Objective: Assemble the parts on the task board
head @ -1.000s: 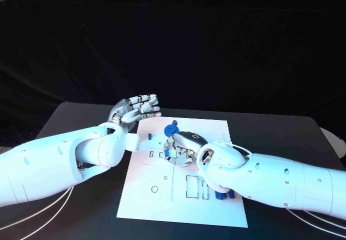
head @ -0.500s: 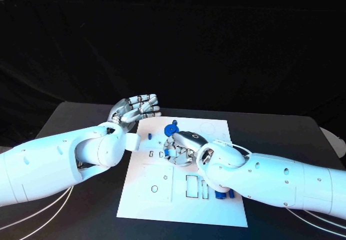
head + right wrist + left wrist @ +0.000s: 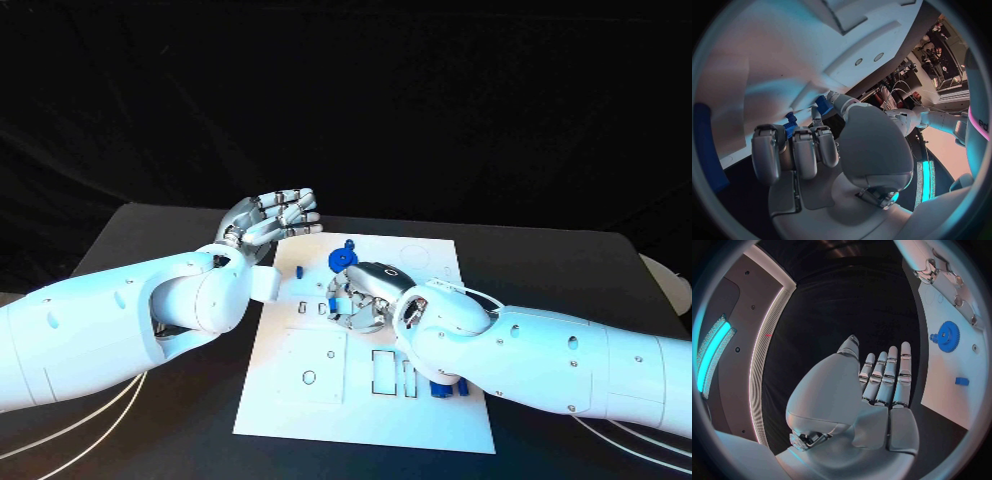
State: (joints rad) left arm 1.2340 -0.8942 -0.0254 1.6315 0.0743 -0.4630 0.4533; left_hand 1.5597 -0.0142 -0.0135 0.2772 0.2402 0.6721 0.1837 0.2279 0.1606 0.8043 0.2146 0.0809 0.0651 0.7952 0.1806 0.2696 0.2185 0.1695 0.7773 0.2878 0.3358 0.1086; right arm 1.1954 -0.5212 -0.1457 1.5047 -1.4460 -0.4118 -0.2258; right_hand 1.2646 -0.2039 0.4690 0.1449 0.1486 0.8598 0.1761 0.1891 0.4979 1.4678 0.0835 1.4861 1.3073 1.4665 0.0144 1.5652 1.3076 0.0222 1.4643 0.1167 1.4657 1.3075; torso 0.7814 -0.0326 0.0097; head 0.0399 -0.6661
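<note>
Board (image 3: 325,395) carries a blue gear (image 3: 340,260); right hand (image 3: 364,297) pinches a small blue part (image 3: 823,104); left hand (image 3: 270,222) flat, released.

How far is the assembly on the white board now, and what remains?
Done, it seems: a blue gear stands on the task board. In hand: the right hand holds a small blue part over the board's middle. Left: blue parts lie near the right forearm, and slots look unfilled. The left hand is open, holding nothing.
</note>
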